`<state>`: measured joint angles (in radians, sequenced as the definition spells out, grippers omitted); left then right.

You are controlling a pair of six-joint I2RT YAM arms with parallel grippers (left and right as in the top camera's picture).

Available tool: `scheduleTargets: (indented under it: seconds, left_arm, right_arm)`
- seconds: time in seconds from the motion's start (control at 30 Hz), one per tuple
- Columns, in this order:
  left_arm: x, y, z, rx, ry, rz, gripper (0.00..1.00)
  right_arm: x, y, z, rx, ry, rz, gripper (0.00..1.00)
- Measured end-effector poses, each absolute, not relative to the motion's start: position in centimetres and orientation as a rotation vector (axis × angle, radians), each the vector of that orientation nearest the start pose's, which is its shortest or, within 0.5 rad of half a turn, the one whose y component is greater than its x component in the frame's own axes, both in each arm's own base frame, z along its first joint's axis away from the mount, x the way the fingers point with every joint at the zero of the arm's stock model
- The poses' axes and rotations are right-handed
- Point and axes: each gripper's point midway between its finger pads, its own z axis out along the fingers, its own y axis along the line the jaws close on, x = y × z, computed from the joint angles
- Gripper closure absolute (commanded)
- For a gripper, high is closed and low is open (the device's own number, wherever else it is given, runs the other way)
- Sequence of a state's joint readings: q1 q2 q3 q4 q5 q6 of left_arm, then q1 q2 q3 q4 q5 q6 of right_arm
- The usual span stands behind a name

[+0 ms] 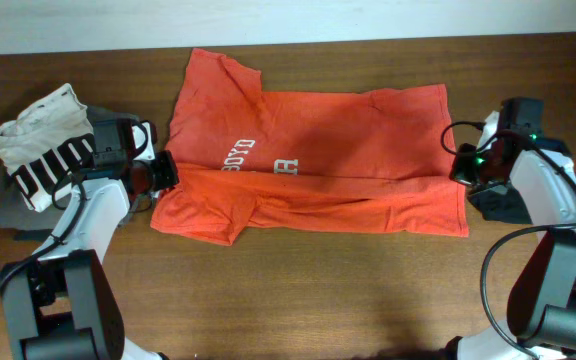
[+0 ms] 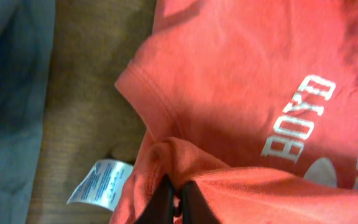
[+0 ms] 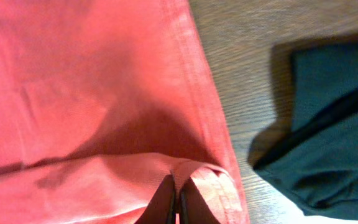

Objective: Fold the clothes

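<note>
An orange T-shirt (image 1: 308,150) with white lettering lies spread across the table's middle, its near edge folded up as a long band. My left gripper (image 1: 161,172) is shut on the shirt's left edge; in the left wrist view the black fingers (image 2: 176,200) pinch orange cloth (image 2: 241,81) beside a white care label (image 2: 102,183). My right gripper (image 1: 460,168) is shut on the shirt's right edge; in the right wrist view the fingers (image 3: 174,202) pinch the hemmed fold (image 3: 194,171).
A white garment with black print (image 1: 43,145) lies on a dark grey cloth (image 1: 8,205) at the far left. A dark garment (image 1: 503,203) lies by the right arm, also in the right wrist view (image 3: 328,124). Bare wood runs along the front.
</note>
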<state>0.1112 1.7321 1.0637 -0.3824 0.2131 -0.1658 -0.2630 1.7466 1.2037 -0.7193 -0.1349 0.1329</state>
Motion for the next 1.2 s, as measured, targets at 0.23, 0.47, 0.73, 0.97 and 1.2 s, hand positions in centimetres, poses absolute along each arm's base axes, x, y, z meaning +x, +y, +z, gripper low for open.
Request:
scheduleTargets:
  seconds: [0.23, 0.47, 0.73, 0.97, 1.2]
  left_arm:
    - [41.3, 0.3, 6.1, -0.282, 2.596, -0.356, 0.13]
    - [37.0, -2.1, 4.7, -0.311, 2.77, -0.532, 0.14]
    - [34.3, -4.9, 4.2, -0.24, 2.889, -0.595, 0.01]
    - [34.5, -4.2, 6.2, -0.17, 2.846, -0.407, 0.01]
    - [34.7, -5.4, 11.4, -0.066, 2.698, -0.341, 0.01]
  right_arm:
    - [35.8, -7.8, 6.0, 0.538, 2.841, 0.085, 0.69]
    - [34.1, -7.9, 5.6, 0.558, 2.912, 0.051, 0.67]
    - [33.5, -7.8, 5.2, 0.562, 2.931, 0.049, 0.65]
    - [33.3, -7.7, 4.8, 0.565, 2.943, 0.052, 0.8]
    - [33.1, -7.6, 4.4, 0.565, 2.958, 0.058, 0.82]
